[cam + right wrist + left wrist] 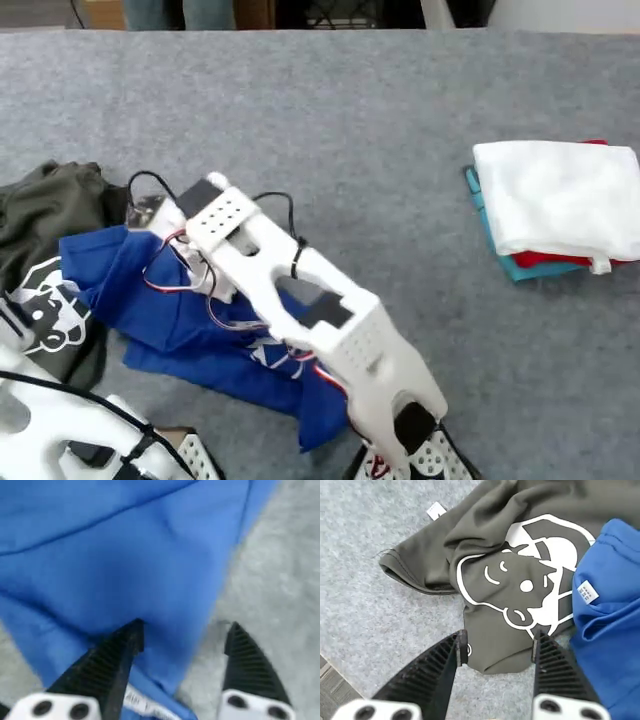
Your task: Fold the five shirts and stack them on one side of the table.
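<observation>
**A:** How do the grippers stand, nearest first?

**B:** Both are spread wide and hold nothing. The left gripper [500, 637] hovers well above the table [370, 605], its jaws either side of the bottom edge of the olive shirt [485, 530], the one with the white cartoon print. The right gripper [185, 626] hangs close over the blue shirt [125, 545], with one jaw above the cloth and the other above bare felt just past the shirt's edge.

**A:** And the two shirts themselves?

**B:** From above, the blue one lies crumpled at the near left, with the right arm [300, 290] stretched across it. The olive one is bunched at the left edge, touching the blue, which laps a little over its print. Neither is folded or even spread flat.

**A:** What's farther off?

**B:** Well apart, on the right side of the table, sits a neat pile. There is a white shirt [555, 195] on top, a red shirt [540, 259] showing beneath it, and a teal shirt [490, 235] at the bottom.

**A:** So three of five are done?

**B:** That's my reading: three are folded and stacked, two are left. I'd guess the blue is the one in hand, since the right arm is over it. It needs flattening before any fold, then carrying across to the pile. The olive needs all of that too.
</observation>
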Tool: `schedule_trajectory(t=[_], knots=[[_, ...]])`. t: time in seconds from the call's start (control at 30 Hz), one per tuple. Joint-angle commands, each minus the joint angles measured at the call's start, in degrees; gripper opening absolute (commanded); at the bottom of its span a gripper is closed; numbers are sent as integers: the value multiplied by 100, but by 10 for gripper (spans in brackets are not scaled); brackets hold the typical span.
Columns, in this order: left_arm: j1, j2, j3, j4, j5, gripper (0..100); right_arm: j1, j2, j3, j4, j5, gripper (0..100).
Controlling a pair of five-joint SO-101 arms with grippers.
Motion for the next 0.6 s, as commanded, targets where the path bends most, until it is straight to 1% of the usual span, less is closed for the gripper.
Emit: schedule_trajectory(t=[0.0, 0.03, 0.1, 0.27, 0.4, 0.57], knots=[[145, -97, 127, -273, -26, 227, 299, 127, -233, -123, -70, 58], [242, -97, 180, -325, -26, 227, 422, 145, -312, -79, -88, 11], [505, -97, 251, -404, -26, 227, 747, 145, -470, 53, -141, 38], [1393, -97, 479, -756, 0, 227, 1758, 171, -989, 360, 70, 18], [2211, -88, 602, -1002, 413, 227, 2743, 163, -1226, 536, 422, 18], [3380, -88, 954, -1820, 932, 227, 4044, 171, -1332, 545, 826, 17]])
